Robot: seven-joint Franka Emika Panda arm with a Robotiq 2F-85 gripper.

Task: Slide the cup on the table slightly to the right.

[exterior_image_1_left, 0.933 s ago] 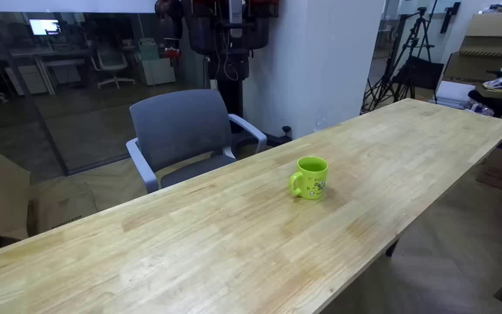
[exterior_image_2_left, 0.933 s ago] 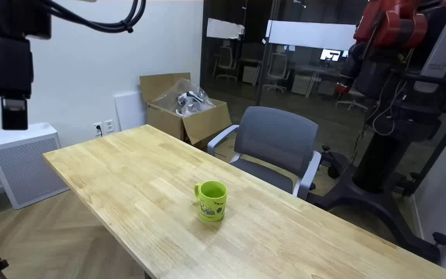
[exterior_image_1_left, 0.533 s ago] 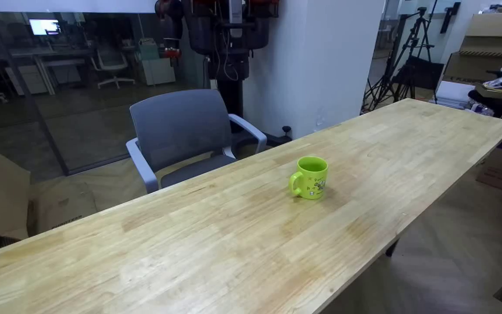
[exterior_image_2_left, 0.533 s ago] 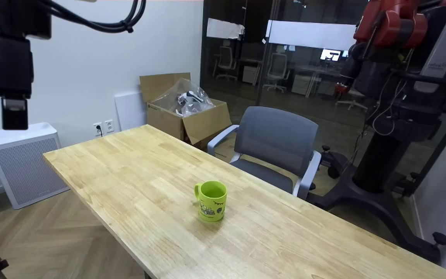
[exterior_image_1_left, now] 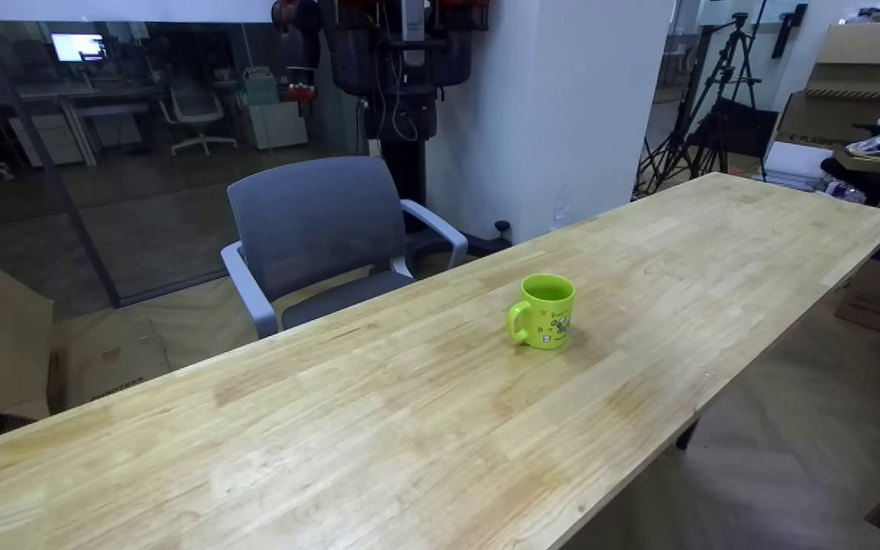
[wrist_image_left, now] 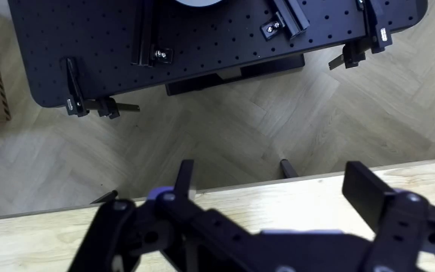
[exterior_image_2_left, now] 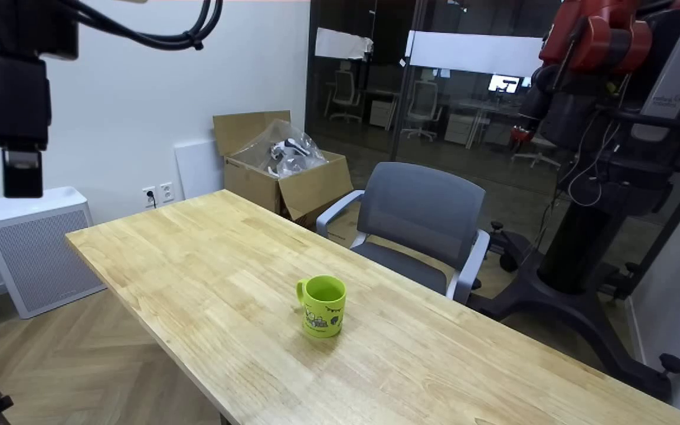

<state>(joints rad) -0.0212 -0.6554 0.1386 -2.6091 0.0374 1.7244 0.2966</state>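
Observation:
The cup (exterior_image_1_left: 544, 317) is a small lime-green mug with printed drawings. It stands upright on the pale wood table (exterior_image_1_left: 318, 451), near the middle of its width. The cup (exterior_image_2_left: 323, 313) and the table (exterior_image_2_left: 186, 254) show in both exterior views, with the handle on the picture's left side in each. My gripper (exterior_image_2_left: 22, 174) hangs in the air at the upper left of an exterior view, well apart from the cup. In the wrist view my gripper (wrist_image_left: 269, 168) is open with nothing between its fingers, over the table's edge (wrist_image_left: 296, 200). The cup is out of the wrist view.
A grey chair (exterior_image_1_left: 325, 229) stands against the table's long side, with another robot (exterior_image_2_left: 588, 177) behind it. A cardboard box (exterior_image_2_left: 281, 183) stands beyond the table's end. A black perforated base plate (wrist_image_left: 210, 41) with clamps lies across a floor gap from the table.

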